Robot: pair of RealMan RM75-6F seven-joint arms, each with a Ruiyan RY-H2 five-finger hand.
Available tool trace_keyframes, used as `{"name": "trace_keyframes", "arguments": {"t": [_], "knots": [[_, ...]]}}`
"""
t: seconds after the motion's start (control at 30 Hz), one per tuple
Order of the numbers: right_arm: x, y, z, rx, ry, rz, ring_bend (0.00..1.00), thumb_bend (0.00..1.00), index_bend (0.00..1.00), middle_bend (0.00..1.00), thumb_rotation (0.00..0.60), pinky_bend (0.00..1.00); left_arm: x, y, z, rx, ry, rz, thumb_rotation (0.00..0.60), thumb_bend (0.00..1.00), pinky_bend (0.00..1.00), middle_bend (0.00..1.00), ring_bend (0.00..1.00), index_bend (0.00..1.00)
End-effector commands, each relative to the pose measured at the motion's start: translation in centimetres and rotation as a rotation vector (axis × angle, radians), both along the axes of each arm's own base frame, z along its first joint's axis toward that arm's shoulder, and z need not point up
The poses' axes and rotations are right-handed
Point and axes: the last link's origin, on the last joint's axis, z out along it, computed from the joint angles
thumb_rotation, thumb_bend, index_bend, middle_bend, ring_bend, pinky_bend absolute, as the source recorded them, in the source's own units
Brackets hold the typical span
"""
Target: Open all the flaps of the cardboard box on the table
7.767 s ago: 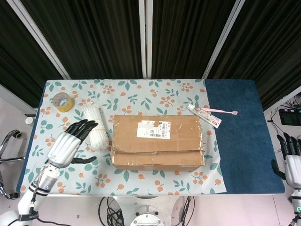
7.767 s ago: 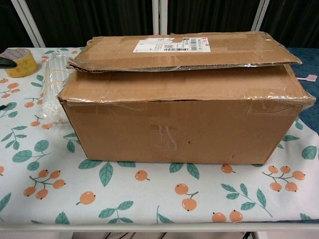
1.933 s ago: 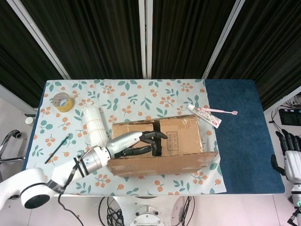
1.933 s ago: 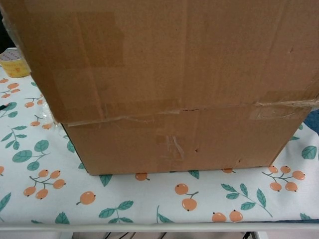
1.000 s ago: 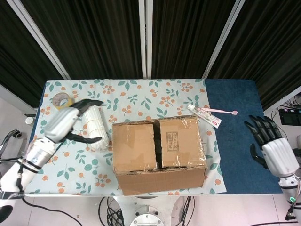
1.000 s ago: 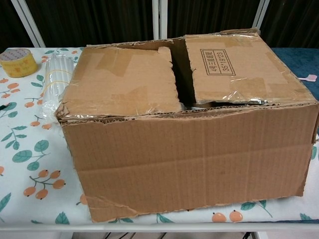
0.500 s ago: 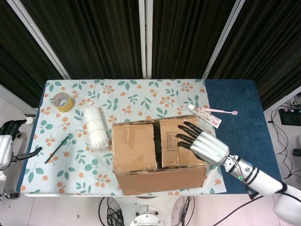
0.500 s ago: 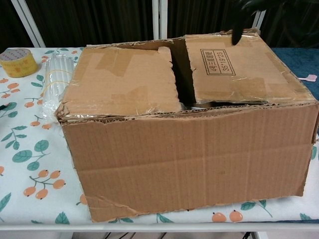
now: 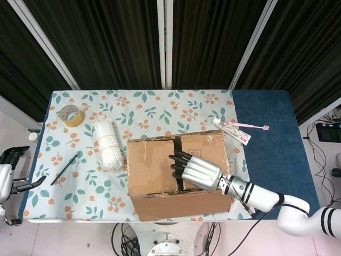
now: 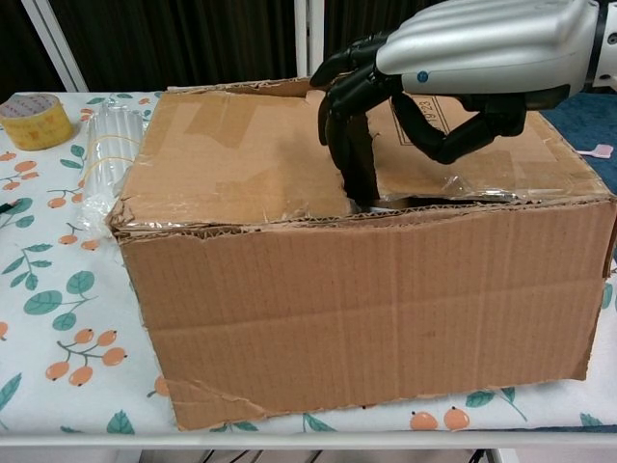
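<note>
The cardboard box (image 9: 178,173) stands mid-table with its front long flap folded down over the near wall (image 10: 366,309). Its two short flaps lie flat across the top: the left flap (image 10: 236,159) and the right flap (image 10: 482,154), with a dark gap between them. My right hand (image 9: 197,170) hovers over that gap. In the chest view the right hand (image 10: 463,48) has its fingers (image 10: 352,106) bent down to the gap at the right flap's inner edge, thumb above the right flap, closing on that edge. My left hand (image 9: 10,170) hangs off the table's left edge, fingers apart and empty.
On the floral cloth (image 9: 80,186) left of the box lie a bundle of white ties (image 9: 106,143), a tape roll (image 9: 71,114) and a dark pen (image 9: 66,168). A pink toothbrush (image 9: 232,130) and a toothpaste tube lie behind the box's right end, beside the blue table surface (image 9: 272,160).
My right hand has slid left from above the right flap to the gap, and its fingers now bend down into it. The left hand has hardly moved.
</note>
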Motion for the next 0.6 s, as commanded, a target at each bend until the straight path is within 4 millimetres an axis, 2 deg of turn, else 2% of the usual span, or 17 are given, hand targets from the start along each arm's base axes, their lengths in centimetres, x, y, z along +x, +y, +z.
{"name": "trace_keyframes", "arguments": {"t": [0.03, 0.33, 0.6], "knots": [[-0.3, -0.1, -0.3, -0.001, 0.025, -0.002, 0.00, 0.99, 0.42, 0.26, 0.600, 0.00, 0.0, -0.1, 0.0, -0.002, -0.009, 0.002, 0.346, 0.11, 0.21, 0.15, 0.10, 0.15], [-0.9, -0.2, 0.5, -0.051, 0.038, -0.011, 0.00, 1.00, 0.61, 0.32, 0.600, 0.00, -0.2, -0.1, -0.2, -0.017, -0.026, 0.008, 0.345, 0.11, 0.21, 0.15, 0.10, 0.15], [-0.8, -0.4, 2.8, -0.122, 0.000, -0.015, 0.00, 1.00, 0.62, 0.32, 0.600, 0.00, -0.1, 0.1, -0.4, -0.029, -0.037, 0.005, 0.347, 0.11, 0.21, 0.15, 0.10, 0.15]]}}
